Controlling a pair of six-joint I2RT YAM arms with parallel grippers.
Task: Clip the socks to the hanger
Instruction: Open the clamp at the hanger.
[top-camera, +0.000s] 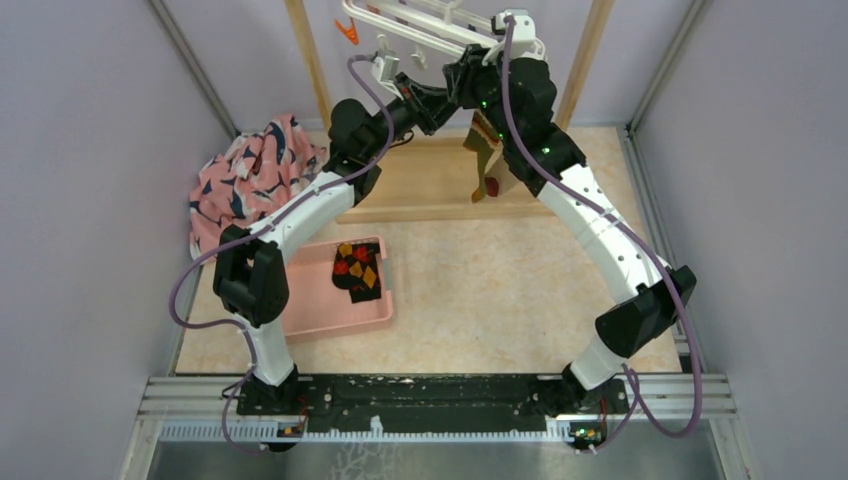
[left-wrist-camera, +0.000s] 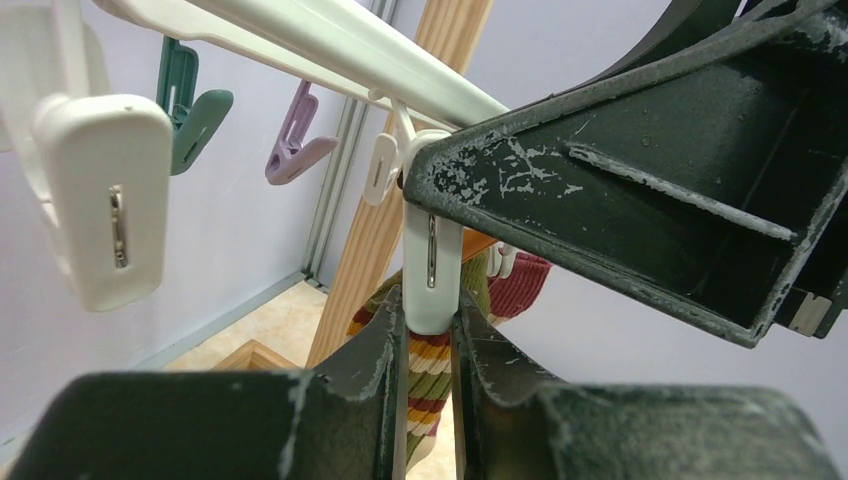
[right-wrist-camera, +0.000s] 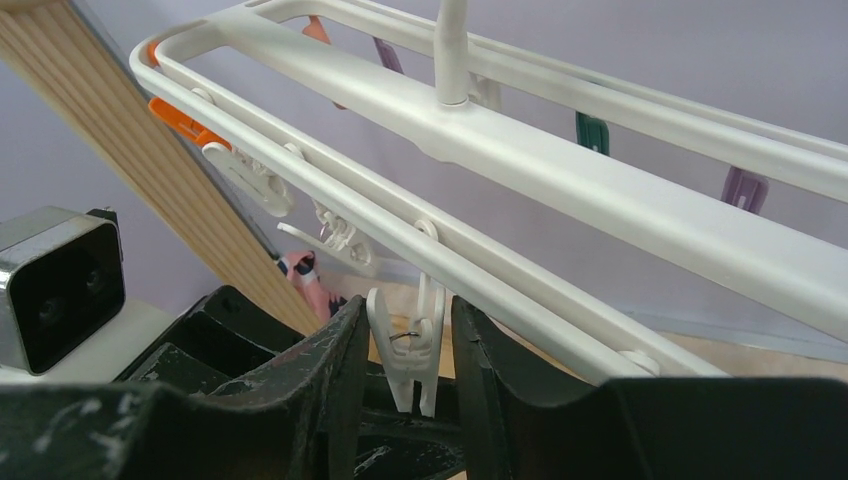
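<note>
Striped sock (left-wrist-camera: 427, 380) beneath hanger (left-wrist-camera: 350, 45), behind empty white clip (left-wrist-camera: 431, 270), left hand (left-wrist-camera: 430, 305) pinched on clip's tip, right hand's (right-wrist-camera: 405, 305) squeeze at its top untellable.

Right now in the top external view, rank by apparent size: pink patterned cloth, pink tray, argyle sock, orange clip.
1. The pink patterned cloth and pink tray: too close to rank; the left arm covers part of the tray.
2. The argyle sock.
3. The orange clip, smallest though hanging nearer the camera.
</note>
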